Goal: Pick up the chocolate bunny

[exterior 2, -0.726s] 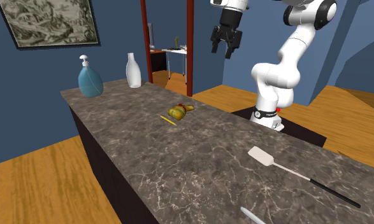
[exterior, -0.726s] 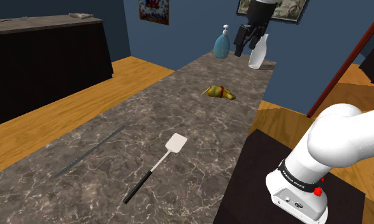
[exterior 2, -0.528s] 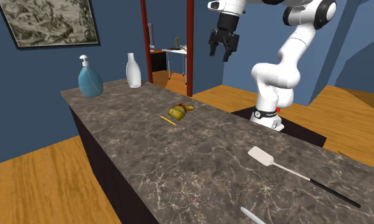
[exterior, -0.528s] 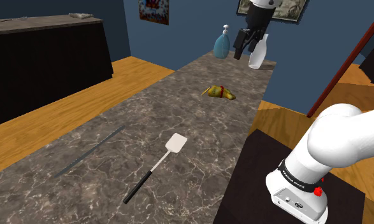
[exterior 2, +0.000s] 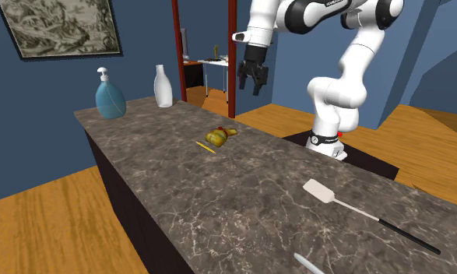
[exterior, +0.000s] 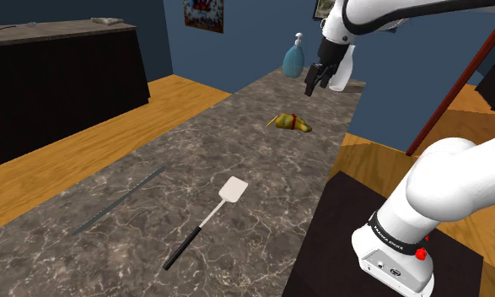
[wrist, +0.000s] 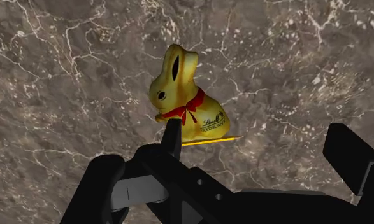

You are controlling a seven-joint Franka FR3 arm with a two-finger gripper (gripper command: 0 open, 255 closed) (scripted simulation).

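The gold-wrapped chocolate bunny point(wrist: 182, 95), with a red ribbon at its neck, lies flat on its side on the dark marbled surface point(exterior: 144, 224); in the wrist view its long axis runs from the base, nearest the fingers, to the ears, which point away from them. In the shoulder view the bunny point(exterior: 292, 123) is a short shape stretched across the surface, tilting slightly down to that view's right, near the edge on the stand's side. A thin yellow stick point(wrist: 211, 140) lies just beside the bunny's base.

The gripper point(wrist: 257, 137) has its 2 fingers standing apart with nothing between them. The bunny lies ahead of the fingers, not in the gap: it sits in line with 1 finger point(wrist: 172, 133), whose tip overlaps the base in the picture, and well off from the other. In the shoulder view the gripper point(exterior: 314, 80) hangs in the air above the surface, up and to the right of the bunny; in the second exterior view the gripper point(exterior 2: 250, 82) is likewise above and to the right of the bunny point(exterior 2: 219, 136), clear of it.

Further along the surface point(exterior 2: 242, 194) stand a blue soap dispenser point(exterior 2: 110, 97) and a white bottle point(exterior 2: 163, 87); a white-bladed spatula point(exterior: 212, 215) lies well apart at the other end.
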